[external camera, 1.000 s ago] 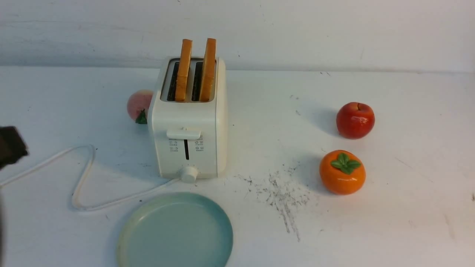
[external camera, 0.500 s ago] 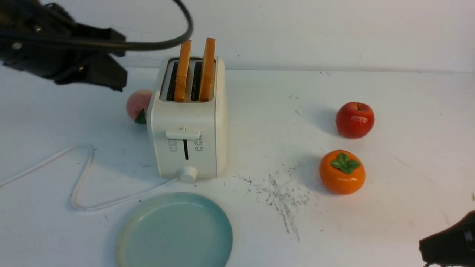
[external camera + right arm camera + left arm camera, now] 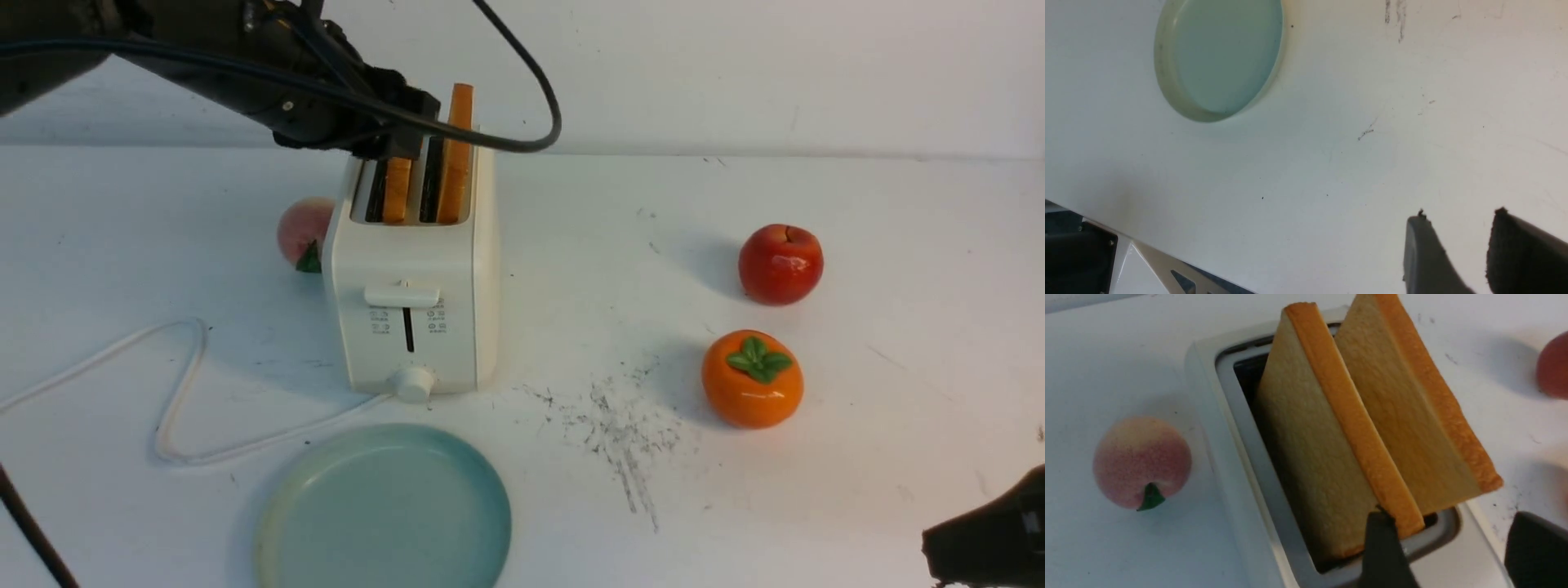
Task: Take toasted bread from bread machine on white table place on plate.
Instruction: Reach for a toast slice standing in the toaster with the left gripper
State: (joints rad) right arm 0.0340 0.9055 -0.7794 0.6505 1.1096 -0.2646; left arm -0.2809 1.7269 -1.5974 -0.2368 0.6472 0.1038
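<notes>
My left jaws are hovering released by two porous tan toasted bread (image 3: 1306,457) slices standing in the boxy white bread machine (image 3: 412,269); right jaws are hanging parted above the scuffed matte worktop (image 3: 1331,171).

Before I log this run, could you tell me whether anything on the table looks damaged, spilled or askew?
Nothing is spilled or toppled. The white table bears dark scuff marks right of the bread machine, and its white cord loops loosely beside the plate.
</notes>
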